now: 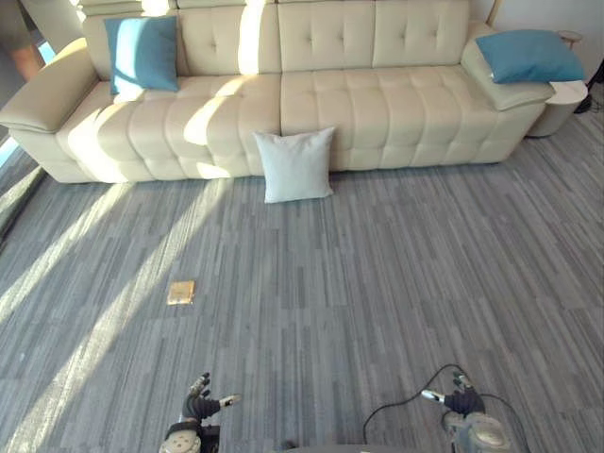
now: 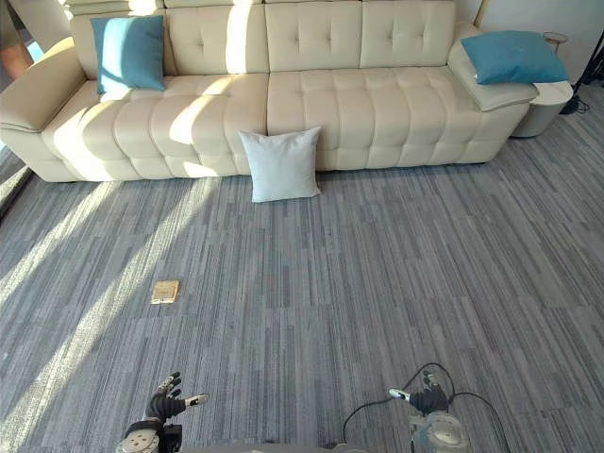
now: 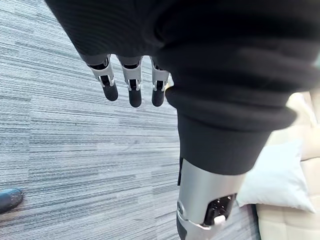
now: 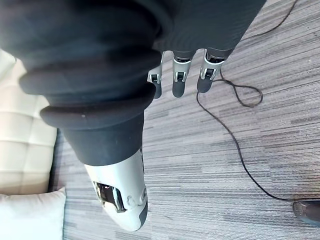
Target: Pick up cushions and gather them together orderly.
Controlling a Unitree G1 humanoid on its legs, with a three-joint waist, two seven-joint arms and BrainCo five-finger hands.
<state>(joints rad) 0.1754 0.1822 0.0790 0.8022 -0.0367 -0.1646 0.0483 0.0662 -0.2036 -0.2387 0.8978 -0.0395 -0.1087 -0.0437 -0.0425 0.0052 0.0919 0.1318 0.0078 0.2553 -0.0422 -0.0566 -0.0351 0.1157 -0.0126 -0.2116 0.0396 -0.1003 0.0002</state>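
A pale grey-white cushion [image 1: 296, 165] stands on the carpet, leaning against the front of the cream sofa [image 1: 377, 104]. A blue cushion [image 1: 142, 53] leans upright on the sofa's left seat. Another blue cushion [image 1: 530, 55] lies on the sofa's right armrest. My left hand [image 1: 199, 409] hangs low at the bottom of the eye views, far from every cushion, fingers [image 3: 134, 85] straight and holding nothing. My right hand [image 1: 460, 400] hangs at the bottom right, fingers [image 4: 179, 80] relaxed and holding nothing. The white cushion [image 3: 277, 180] also shows past my left hand.
A small tan flat object [image 1: 181, 293] lies on the grey striped carpet, left of centre. A round white side table [image 1: 566, 99] stands beside the sofa's right end. Wide open carpet lies between me and the sofa. The sofa's left armrest shows at the top left.
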